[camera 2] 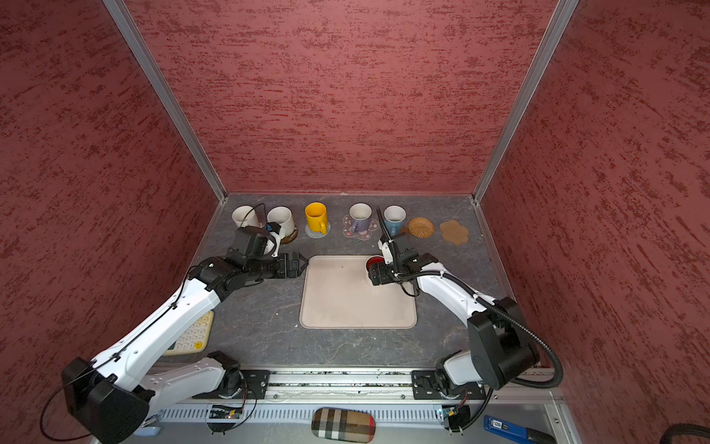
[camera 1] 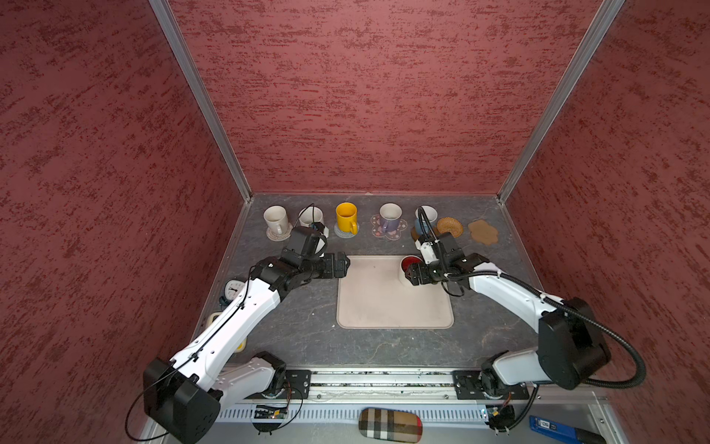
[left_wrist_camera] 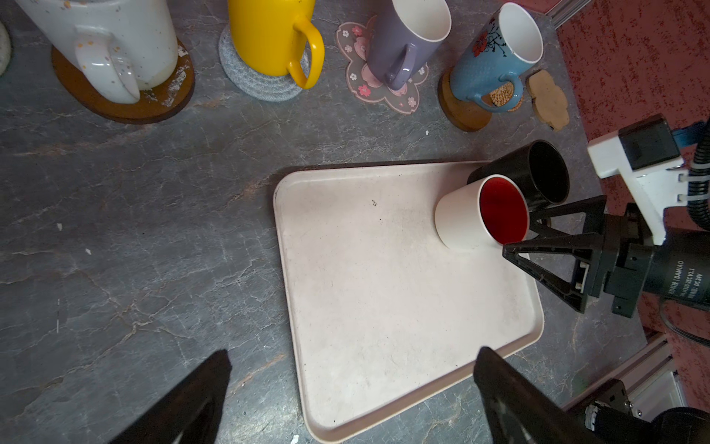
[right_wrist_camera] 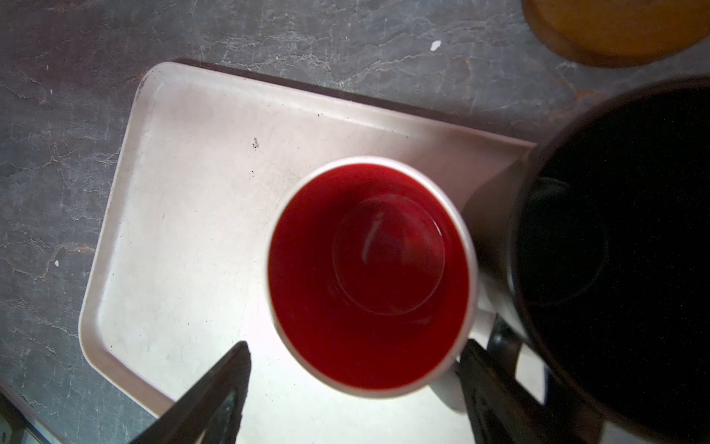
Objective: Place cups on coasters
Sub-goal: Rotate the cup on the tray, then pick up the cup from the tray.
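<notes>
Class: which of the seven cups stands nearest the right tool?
The white cup with the red inside, on the tray: the open right tool flanks it, while the black cup stands outside.

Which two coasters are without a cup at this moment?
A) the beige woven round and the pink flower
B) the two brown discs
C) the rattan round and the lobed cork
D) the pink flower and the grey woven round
C: in a top view the rattan round and the lobed cork lie bare, with no cup on them.
</notes>
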Robot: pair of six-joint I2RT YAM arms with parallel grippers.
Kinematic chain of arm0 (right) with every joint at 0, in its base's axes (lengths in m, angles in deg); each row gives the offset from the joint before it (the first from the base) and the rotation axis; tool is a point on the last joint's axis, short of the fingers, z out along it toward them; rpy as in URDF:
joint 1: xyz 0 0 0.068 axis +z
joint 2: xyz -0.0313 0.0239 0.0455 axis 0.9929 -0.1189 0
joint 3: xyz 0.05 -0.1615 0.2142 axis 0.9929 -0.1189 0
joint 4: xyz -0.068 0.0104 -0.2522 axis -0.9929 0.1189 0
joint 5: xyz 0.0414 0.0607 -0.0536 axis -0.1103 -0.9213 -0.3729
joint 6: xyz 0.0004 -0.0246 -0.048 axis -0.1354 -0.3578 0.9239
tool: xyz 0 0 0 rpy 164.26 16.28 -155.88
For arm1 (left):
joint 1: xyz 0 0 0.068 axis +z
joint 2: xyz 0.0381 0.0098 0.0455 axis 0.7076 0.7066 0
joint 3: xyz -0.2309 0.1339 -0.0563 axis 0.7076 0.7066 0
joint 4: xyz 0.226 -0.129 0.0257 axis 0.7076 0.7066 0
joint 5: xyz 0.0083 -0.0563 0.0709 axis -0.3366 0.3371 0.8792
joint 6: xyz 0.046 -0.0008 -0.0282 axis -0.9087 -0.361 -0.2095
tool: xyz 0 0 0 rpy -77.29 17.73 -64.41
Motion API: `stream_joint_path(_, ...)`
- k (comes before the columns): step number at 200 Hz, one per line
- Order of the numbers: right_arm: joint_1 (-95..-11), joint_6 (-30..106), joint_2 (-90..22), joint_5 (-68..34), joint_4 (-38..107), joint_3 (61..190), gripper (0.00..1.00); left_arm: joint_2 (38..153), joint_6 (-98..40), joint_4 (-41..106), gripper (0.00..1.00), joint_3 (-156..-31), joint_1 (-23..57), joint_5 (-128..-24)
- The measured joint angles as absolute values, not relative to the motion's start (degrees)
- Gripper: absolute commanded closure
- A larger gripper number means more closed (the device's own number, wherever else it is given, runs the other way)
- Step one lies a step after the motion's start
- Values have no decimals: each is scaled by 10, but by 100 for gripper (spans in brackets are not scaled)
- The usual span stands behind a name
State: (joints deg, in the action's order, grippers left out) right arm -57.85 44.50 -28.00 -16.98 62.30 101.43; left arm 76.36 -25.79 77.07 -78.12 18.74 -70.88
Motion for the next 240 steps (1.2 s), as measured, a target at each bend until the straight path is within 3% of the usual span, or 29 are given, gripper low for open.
stream_joint_path(91, -572, 445, -281, -222, 621, 1012, 17, 760, -258, 775, 1, -777, 187, -709)
stream_joint_path(190, -536, 422, -269, -174, 611, 978, 32, 760, -259, 775, 1, -776, 190, -712)
stream_joint_path(240, -523, 405, -283, -131, 609, 978, 44, 761, -262, 775, 0, -777, 191, -715)
